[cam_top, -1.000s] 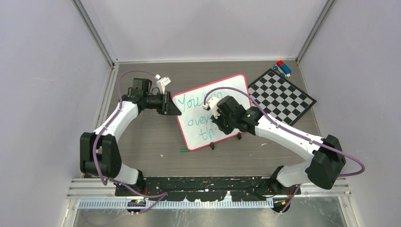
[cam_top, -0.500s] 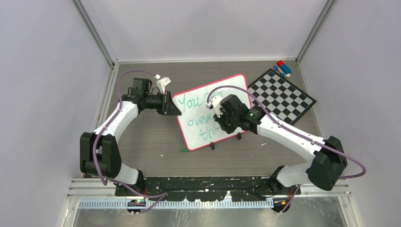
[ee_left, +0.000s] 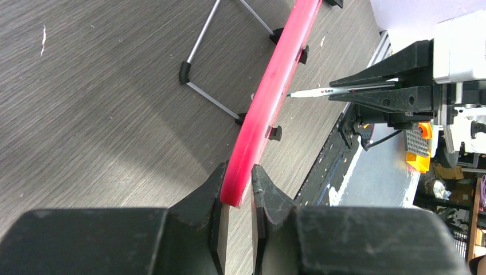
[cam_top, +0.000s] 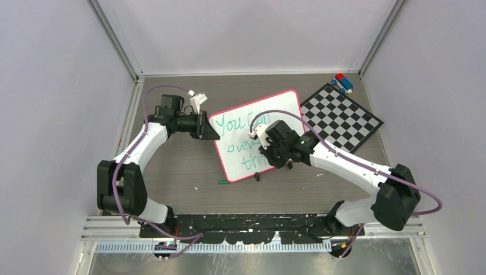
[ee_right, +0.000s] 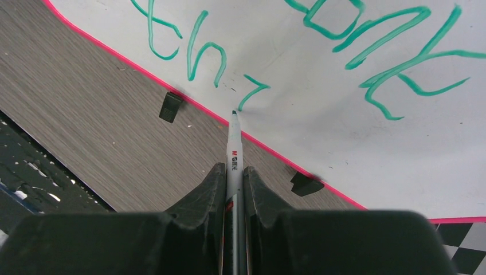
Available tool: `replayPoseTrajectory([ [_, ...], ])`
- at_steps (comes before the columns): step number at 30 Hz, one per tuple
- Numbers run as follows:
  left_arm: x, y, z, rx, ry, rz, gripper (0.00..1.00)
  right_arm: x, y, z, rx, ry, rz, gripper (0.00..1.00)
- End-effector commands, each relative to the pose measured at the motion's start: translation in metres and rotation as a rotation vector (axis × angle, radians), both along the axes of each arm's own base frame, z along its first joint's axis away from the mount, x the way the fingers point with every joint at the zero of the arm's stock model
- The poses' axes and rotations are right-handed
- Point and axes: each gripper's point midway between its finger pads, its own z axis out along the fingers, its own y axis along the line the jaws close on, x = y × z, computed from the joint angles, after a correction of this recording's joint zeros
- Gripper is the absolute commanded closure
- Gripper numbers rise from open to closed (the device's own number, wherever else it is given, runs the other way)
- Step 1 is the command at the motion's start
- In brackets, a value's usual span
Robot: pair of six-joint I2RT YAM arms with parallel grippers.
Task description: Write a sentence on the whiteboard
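Note:
The whiteboard (cam_top: 286, 112) stands tilted on the table, white with a pink-red rim (ee_left: 275, 74). My left gripper (cam_top: 213, 133) is shut on its left edge, with the rim pinched between both fingers (ee_left: 238, 172). Green handwriting, the sentence (cam_top: 232, 124), runs in three lines; the third (ee_right: 200, 51) is partly hidden under my right arm. My right gripper (cam_top: 267, 149) is shut (ee_right: 233, 169) on a white marker (ee_right: 234, 143). The marker's green tip sits at the board face near the lower rim, beside a fresh short stroke. The left wrist view shows the marker (ee_left: 321, 90) meeting the board.
A black-and-white checkered board (cam_top: 341, 117) lies to the right, with a small blue and red toy (cam_top: 343, 82) behind it. A green cap (cam_top: 222, 182) lies on the table near the board's lower corner. Black clips (ee_right: 169, 106) sit on the lower rim. A wire stand (ee_left: 200, 46) props the board.
My right gripper has moved toward the near edge of the board with the marker, and the third line has gained strokes. The left arm has not moved.

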Motion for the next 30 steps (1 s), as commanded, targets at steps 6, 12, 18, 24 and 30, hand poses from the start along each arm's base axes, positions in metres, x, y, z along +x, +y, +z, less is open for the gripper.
replayPoseTrajectory([
  [6,0.007,0.003,0.0,0.042,-0.03,0.021,1.0,0.021,0.026,0.068,0.142,-0.131,0.015,1.0],
  [12,0.007,0.003,0.001,0.04,-0.035,0.018,1.0,0.039,0.022,0.062,0.087,-0.181,-0.044,1.0],
  [18,0.006,0.004,-0.002,0.046,-0.034,0.017,1.0,0.045,0.013,0.043,0.016,-0.182,-0.063,1.0],
  [24,0.007,0.004,-0.002,0.045,-0.032,0.017,1.0,0.034,0.009,0.039,0.013,-0.151,-0.044,1.0],
  [30,0.007,0.003,-0.002,0.041,-0.029,0.018,1.0,0.027,0.007,0.058,0.083,-0.138,-0.045,1.0],
])
